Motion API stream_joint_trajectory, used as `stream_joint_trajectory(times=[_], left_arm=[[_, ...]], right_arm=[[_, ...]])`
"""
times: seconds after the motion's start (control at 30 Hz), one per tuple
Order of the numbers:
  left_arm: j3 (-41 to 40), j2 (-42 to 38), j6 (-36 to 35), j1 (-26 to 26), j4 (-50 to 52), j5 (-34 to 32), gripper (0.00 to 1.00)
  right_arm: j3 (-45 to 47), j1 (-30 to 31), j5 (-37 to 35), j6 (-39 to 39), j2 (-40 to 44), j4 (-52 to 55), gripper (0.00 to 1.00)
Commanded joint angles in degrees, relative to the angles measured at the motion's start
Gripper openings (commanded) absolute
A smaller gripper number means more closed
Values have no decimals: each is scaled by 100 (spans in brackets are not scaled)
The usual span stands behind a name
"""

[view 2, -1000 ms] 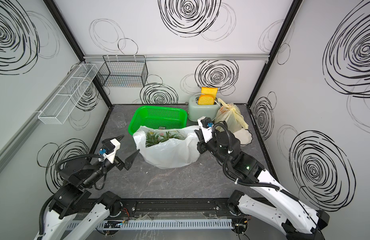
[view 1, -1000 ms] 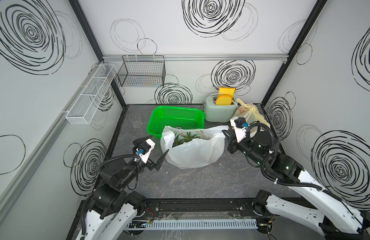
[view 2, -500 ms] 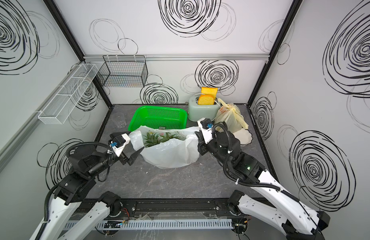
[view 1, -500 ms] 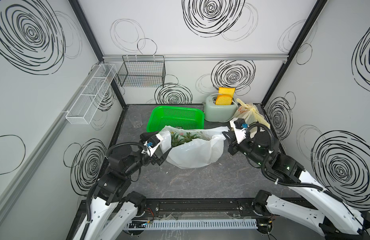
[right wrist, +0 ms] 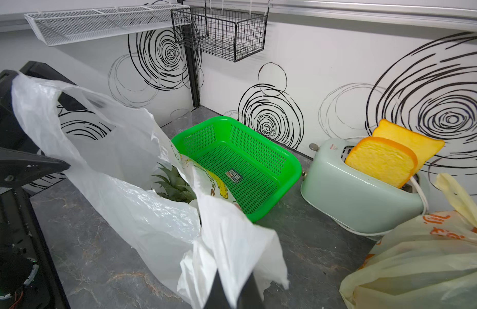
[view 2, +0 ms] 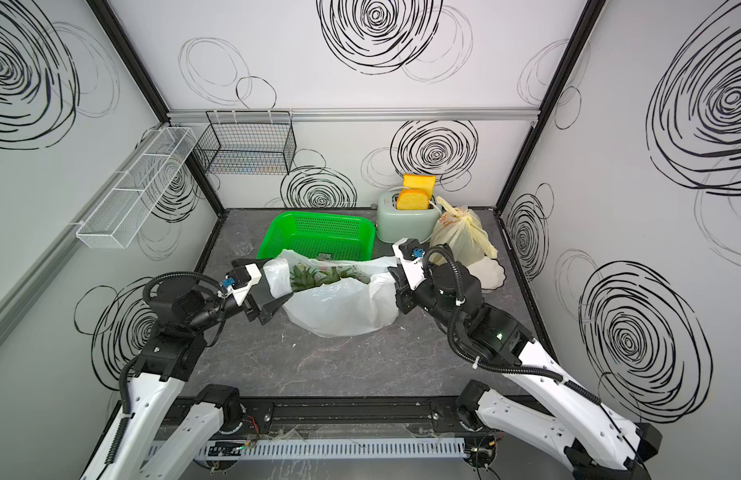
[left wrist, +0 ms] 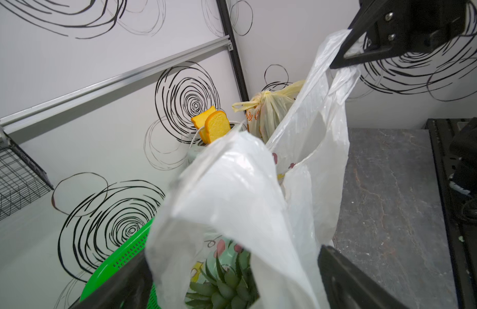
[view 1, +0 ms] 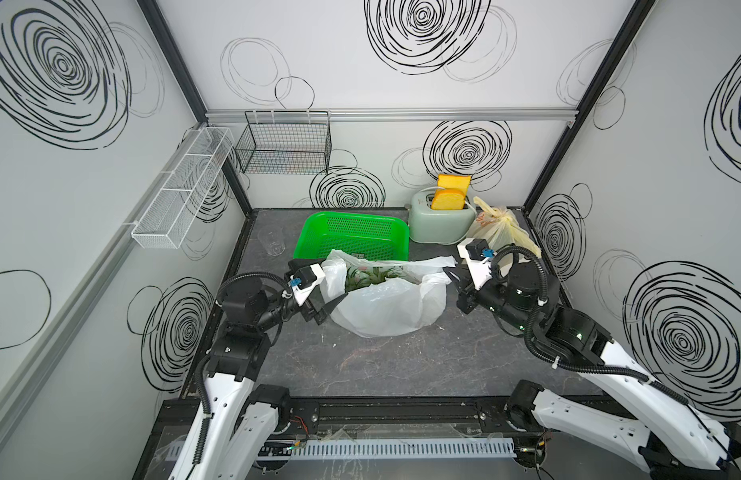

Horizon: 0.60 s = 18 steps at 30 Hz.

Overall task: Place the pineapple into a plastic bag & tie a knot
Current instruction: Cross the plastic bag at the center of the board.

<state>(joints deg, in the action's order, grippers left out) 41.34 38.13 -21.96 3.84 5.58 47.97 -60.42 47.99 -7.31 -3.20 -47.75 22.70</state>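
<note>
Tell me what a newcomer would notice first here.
The white plastic bag mid-table, pineapple leaves showing in its mouth, stretched between both arms: right fingers pinched shut on one handle, left fingers open around the other. Behind it sit a bright green basket and a mint toaster with two bread slices.

one white bag (view 1: 385,307), one yellow bag (view 1: 501,228), one pineapple (view 1: 370,276), one basket (view 1: 308,241), one toaster (view 1: 439,224), two bread slices (view 1: 448,200), one cup (view 1: 272,243), two wire racks (view 1: 285,145)
</note>
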Motion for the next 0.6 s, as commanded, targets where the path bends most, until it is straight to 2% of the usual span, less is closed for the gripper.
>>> stream_joint_trajectory(times=[0.0,0.07,0.17,0.2,0.3,0.37,0.4,0.47,0.57], left_arm=[[-6,142,112,-206,-886,1046,92],[44,276,79,-247,-904,1199,84],[93,499,3,-278,-927,1259,65],[87,560,3,-287,-978,1232,63],[49,747,147,-305,-1265,1241,67],[25,857,266,-305,-1483,1165,87],[12,912,336,-312,-1618,1144,90],[4,1010,404,-315,-1814,1049,91],[80,1241,397,-331,-1891,1206,81]], right_arm=[[-207,-35,215,43,-22,103,0],[-224,-35,289,52,-53,100,0],[-251,-44,387,68,-90,94,0],[-260,-44,414,74,-99,101,0],[-298,-44,480,100,-116,123,0],[-304,-50,499,114,-132,146,0],[-312,-52,507,118,-138,162,0],[-321,-53,519,118,-154,177,0],[-356,-53,522,127,-175,213,0]])
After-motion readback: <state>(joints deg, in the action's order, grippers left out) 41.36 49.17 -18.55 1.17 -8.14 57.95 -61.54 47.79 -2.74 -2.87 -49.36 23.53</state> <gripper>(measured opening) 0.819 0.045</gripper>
